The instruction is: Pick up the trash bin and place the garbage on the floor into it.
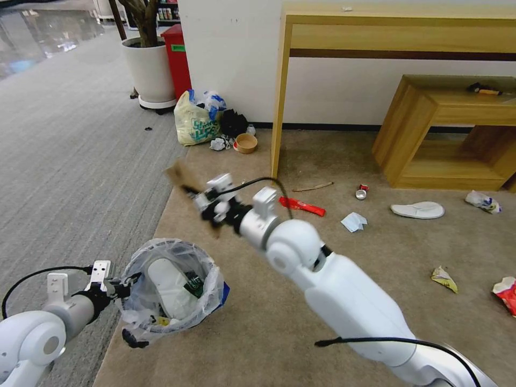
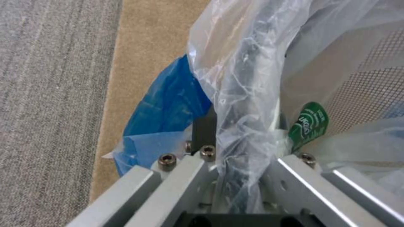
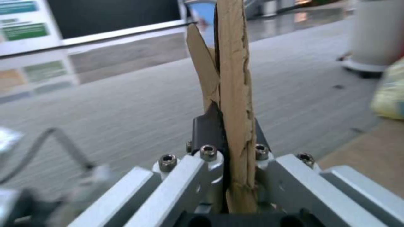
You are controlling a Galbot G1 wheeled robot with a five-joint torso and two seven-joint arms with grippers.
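My left gripper [image 1: 119,286] is shut on the near rim of the trash bin [image 1: 174,252], which is lined with a clear bag [image 2: 248,72] and has a blue patch [image 2: 168,104]. Inside the bin lie a white slipper [image 1: 166,279] and a green packet [image 2: 309,123]. Beyond and above the bin, my right gripper [image 1: 194,194] is shut on a piece of brown cardboard [image 1: 180,174] [image 3: 233,88]. On the tan floor [image 1: 242,328] lie a red wrapper [image 1: 302,206], a crushed can [image 1: 361,192], a tissue [image 1: 353,221] and another white slipper [image 1: 417,209].
More litter lies at the right: crumpled plastic [image 1: 482,200], a yellow wrapper [image 1: 444,278], a red packet [image 1: 506,293]. A wooden desk leg [image 1: 279,97] and a low shelf [image 1: 446,129] stand behind. A yellowish bag [image 1: 193,123], bowl [image 1: 246,143] and planter [image 1: 149,70] sit by the wall.
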